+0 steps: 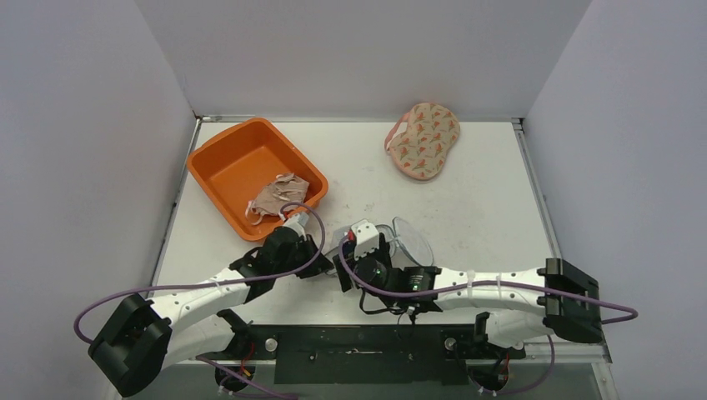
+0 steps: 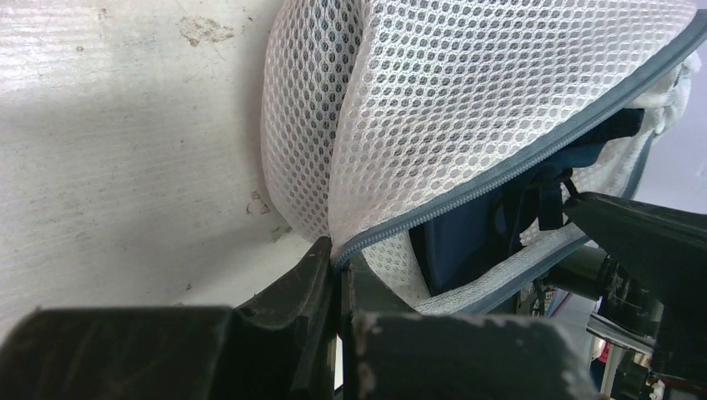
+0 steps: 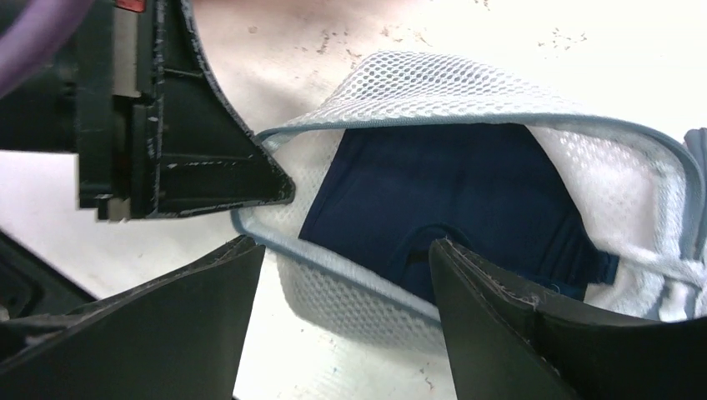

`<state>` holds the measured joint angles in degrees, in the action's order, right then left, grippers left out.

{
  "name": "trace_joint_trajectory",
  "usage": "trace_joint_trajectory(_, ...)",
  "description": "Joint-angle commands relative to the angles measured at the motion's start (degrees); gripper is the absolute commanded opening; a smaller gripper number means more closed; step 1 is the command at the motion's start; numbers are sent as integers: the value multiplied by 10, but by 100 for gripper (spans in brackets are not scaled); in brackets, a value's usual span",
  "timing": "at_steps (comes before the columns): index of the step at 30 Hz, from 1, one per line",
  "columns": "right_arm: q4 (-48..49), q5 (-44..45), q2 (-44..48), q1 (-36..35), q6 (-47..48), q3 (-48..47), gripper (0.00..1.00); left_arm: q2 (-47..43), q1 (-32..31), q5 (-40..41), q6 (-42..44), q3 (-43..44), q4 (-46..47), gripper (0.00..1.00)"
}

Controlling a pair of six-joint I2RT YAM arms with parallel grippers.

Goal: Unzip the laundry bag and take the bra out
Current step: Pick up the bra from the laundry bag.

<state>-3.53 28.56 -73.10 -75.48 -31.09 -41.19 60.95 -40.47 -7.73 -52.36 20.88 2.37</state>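
Left gripper (image 2: 340, 283) pinched shut on bag (image 2: 467, 92) at zipper edge (image 2: 500, 179), mouth agape. Right gripper (image 3: 348, 250) spread wide, empty. Bra (image 3: 450, 187) lies just ahead between its fingers; right arm nearer.

White table (image 1: 467, 200), matte, scuffed and flecked with small dark marks. At far left, set askew: 1 orange bin (image 1: 242, 162), rectangular, open at the top. Towards the back, right of centre, close to the rear wall: 1 rounded patterned pouch (image 1: 424, 140), cream with red and green print. Near the front middle, well apart from the pouch: 1 white mesh laundry bag (image 1: 413, 246), grey zip edge, partly unzipped, resting on the surface.
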Motion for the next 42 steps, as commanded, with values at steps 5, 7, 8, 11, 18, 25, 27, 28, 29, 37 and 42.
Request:
trace_joint_trajectory(5,-58,84,-92,-7,-26,-66,73,-11,-16,12,28,27,16,0)
trace_joint_trajectory(7,-70,95,-115,-7,-32,-83,73,-10,-22,13,32,26,20,0)
trace_joint_trajectory(8,-75,100,-127,-6,-33,-95,73,-11,-25,15,33,27,20,0)
trace_joint_trajectory(11,-99,120,-155,-4,-42,-118,71,-12,-35,20,37,28,20,0)
trace_joint_trajectory(18,-129,144,-140,7,-80,-109,39,-23,-39,33,48,21,8,0)
trace_joint_trajectory(25,-155,161,-79,10,-118,-73,36,-25,-39,39,51,14,8,0)
trace_joint_trajectory(27,-158,162,-61,10,-121,-63,36,-24,-39,39,50,13,10,0)
trace_joint_trajectory(28,-148,160,-50,10,-115,-55,37,-23,-39,38,50,12,12,0)
trace_joint_trajectory(29,-133,151,-38,9,-109,-46,38,-22,-39,37,50,12,14,0)
trace_joint_trajectory(37,-37,81,-37,4,-39,-46,67,-9,-39,12,38,5,59,0)
trace_joint_trajectory(42,-24,66,-82,6,-26,-71,69,6,-39,-10,25,-4,103,0)
